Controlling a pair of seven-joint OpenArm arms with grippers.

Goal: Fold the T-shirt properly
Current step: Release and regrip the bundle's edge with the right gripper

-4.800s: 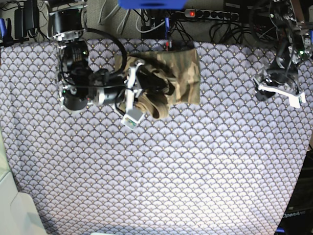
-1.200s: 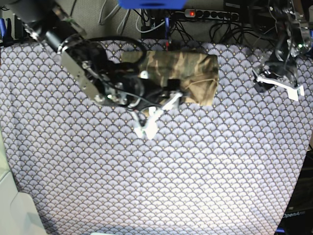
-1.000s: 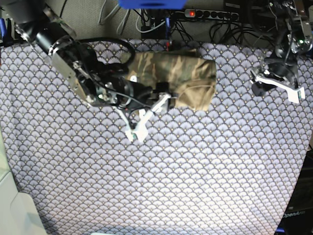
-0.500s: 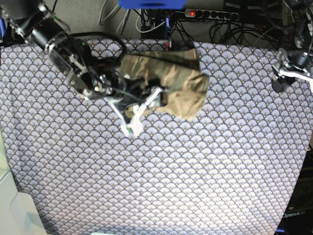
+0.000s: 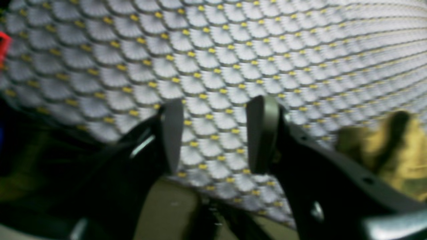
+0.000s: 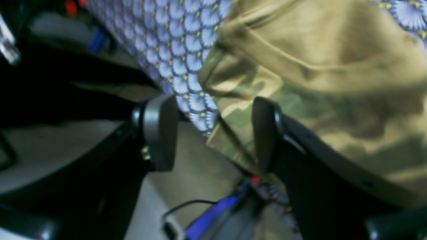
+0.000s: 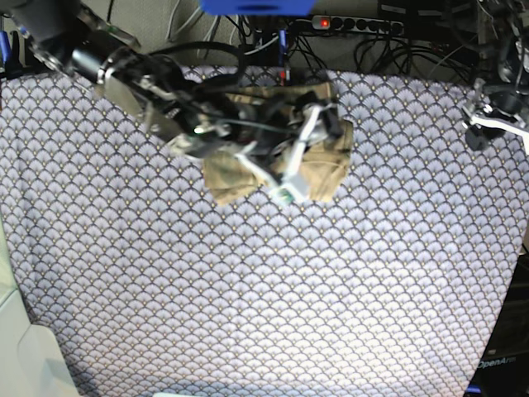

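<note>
The camouflage T-shirt point(image 7: 326, 169) lies loosely folded over near the far edge of the purple scallop tablecloth point(image 7: 264, 289). My right gripper point(image 7: 299, 157) hangs over the T-shirt's middle, reaching in from the left. In the right wrist view it point(image 6: 213, 133) is open, and a hem of the T-shirt point(image 6: 317, 66) runs between the fingers point(image 6: 160, 133) without being pinched. At the table's right edge my left gripper point(image 7: 493, 124) stands apart from the cloth. Its wrist view shows it point(image 5: 217, 133) open and empty over the tablecloth, with the T-shirt point(image 5: 393, 150) blurred at the right.
A power strip point(image 7: 355, 23) and tangled cables lie behind the table's far edge. A pale object point(image 7: 33, 356) sits at the lower left corner. The tablecloth's far edge drops off just below the left gripper in its wrist view.
My right arm swung up and to the right, from the shirt's lower left corner to over its middle. The shirt kept about the same shape. My left arm drew back to the right edge.
</note>
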